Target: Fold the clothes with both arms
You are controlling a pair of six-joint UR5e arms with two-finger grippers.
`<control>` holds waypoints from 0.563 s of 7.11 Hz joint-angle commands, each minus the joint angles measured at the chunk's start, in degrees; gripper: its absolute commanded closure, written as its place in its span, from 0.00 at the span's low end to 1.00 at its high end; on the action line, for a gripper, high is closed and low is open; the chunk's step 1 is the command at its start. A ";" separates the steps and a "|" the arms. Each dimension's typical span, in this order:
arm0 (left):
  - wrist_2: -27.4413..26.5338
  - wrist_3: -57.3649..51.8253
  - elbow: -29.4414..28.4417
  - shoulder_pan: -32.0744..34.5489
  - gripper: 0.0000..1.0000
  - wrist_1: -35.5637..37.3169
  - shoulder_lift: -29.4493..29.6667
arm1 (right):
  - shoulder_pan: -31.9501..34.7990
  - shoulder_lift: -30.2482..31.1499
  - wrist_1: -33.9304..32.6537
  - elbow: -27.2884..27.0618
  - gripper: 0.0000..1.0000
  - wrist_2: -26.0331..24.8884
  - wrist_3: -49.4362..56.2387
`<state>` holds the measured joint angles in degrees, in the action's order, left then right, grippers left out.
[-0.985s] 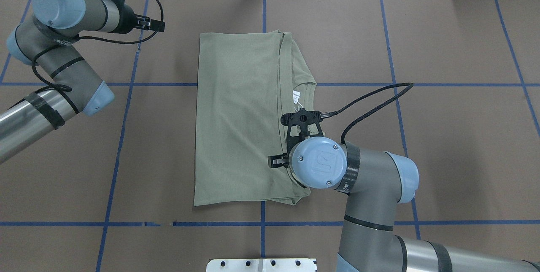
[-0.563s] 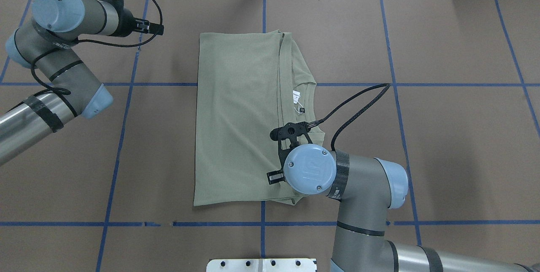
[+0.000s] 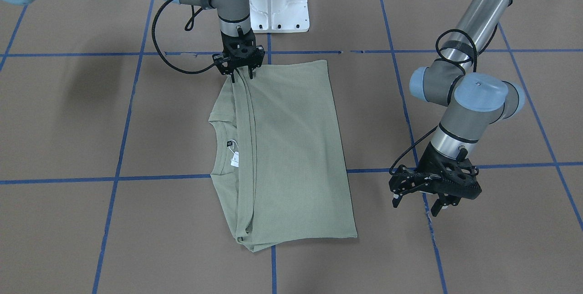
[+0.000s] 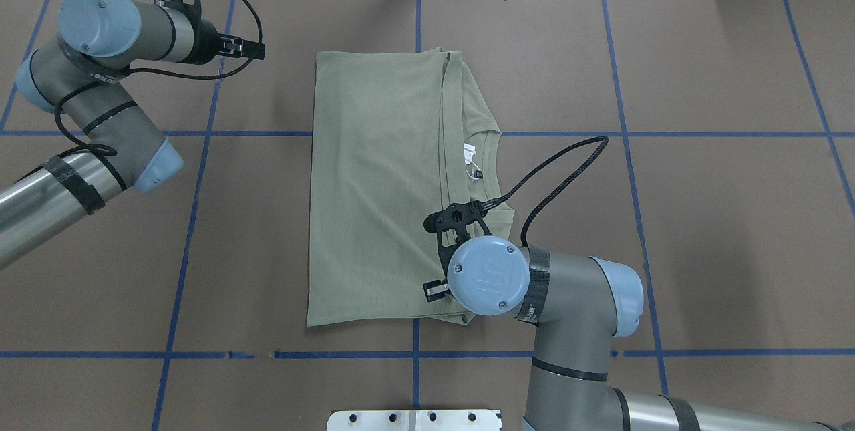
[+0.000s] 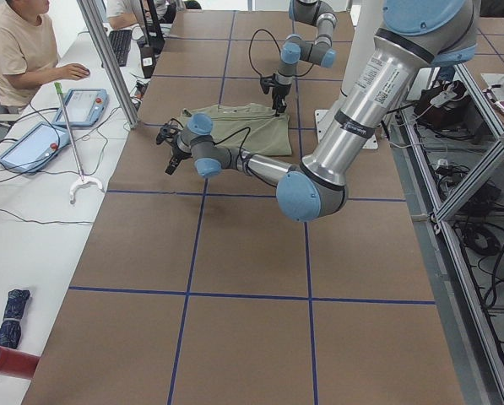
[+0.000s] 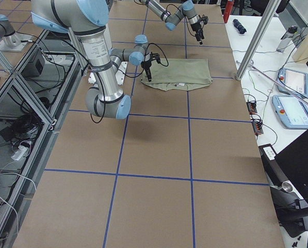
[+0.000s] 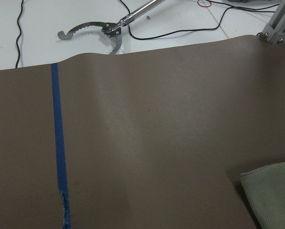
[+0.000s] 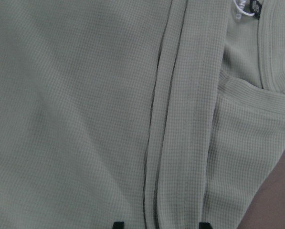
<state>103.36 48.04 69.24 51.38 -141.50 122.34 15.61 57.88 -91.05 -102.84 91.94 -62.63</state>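
Sage-green knit cloth fills my right wrist camera. The shirt (image 4: 374, 184) lies folded lengthwise into a long strip in the middle of the brown paper surface (image 4: 701, 230), flat, with its long sides running away from me. Its neckline opens toward my right side, and there a white tag (image 4: 469, 150) and a small black label (image 4: 477, 175) show just inside the collar. A band of narrow folded edges runs the length of the shirt beside that collar.

My right end effector (image 3: 242, 75) points straight down at the end of the shirt nearest my base (image 3: 278, 7), right over that band. Its jaws are apart. In the wrist view the two black fingertips (image 8: 118, 225) stand one on each side of the stacked edges, with nothing pinched between them. From across the surface the tips seem to reach the cloth, though I cannot tell for sure whether they touch it.

My left end effector (image 3: 416, 205) hangs above bare paper, well apart from the shirt, off its far left corner and close to a blue tape line (image 3: 428, 221). Its jaws are apart too, and they hold nothing. My left wrist camera sees mostly brown paper, with only a corner of the shirt at its lower right edge.
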 commanded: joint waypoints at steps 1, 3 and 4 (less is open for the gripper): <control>0.00 0.03 0.10 -0.05 0.00 -0.09 0.00 | -0.05 0.12 0.00 0.09 0.74 -0.09 -0.03; 0.00 -0.05 0.10 -0.05 0.00 0.00 0.00 | -0.05 0.04 0.00 0.00 0.99 -0.18 -0.12; 0.00 -0.05 0.10 -0.05 0.00 0.00 0.00 | -0.05 0.04 0.00 0.00 1.00 -0.18 -0.21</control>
<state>103.36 48.00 69.34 51.33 -141.53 122.35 15.56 57.93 -91.06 -102.82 91.77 -62.74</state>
